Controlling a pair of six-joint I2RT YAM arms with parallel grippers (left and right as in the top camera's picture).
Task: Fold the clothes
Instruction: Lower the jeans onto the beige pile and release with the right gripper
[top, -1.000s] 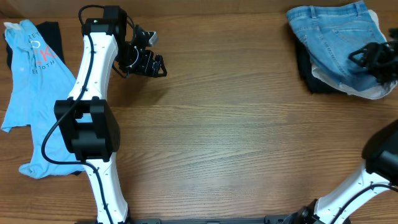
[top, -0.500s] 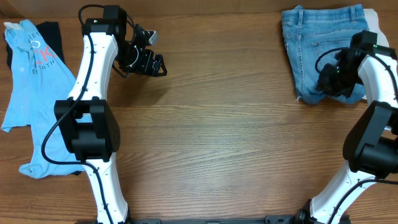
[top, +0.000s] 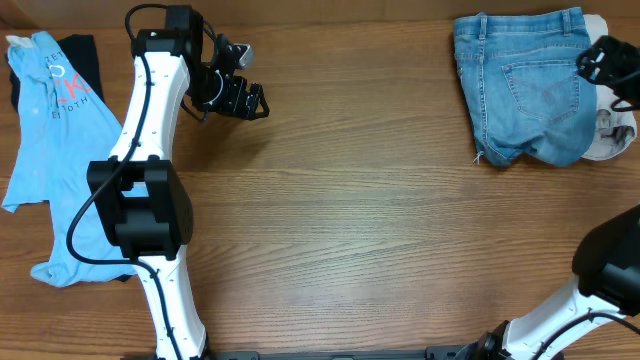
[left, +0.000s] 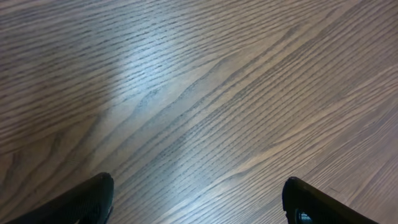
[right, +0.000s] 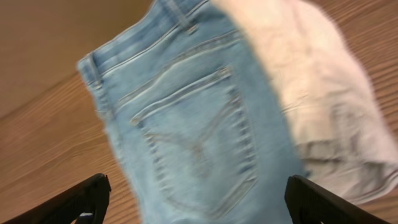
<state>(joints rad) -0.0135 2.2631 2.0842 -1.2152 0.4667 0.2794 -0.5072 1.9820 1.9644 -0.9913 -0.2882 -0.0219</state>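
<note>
Jeans (top: 525, 85) of light-blue denim lie folded at the far right corner of the worktop (top: 380, 220), back pocket up, on beige trousers (top: 612, 140) that stick out toward the right edge. The right tool (right: 198, 205) hovers above them, fingers wide apart and empty. The left tool (top: 256, 100), also wide and empty, hangs over bare wood near the far edge. A pale-blue T-shirt (top: 50, 150) lies along the left edge over a black garment (top: 80, 50).

At frame left, the left arm (top: 150, 110) is showing white links, black joints, a looping black cable (top: 71, 238) and a black left gripper (top: 262, 102).
</note>
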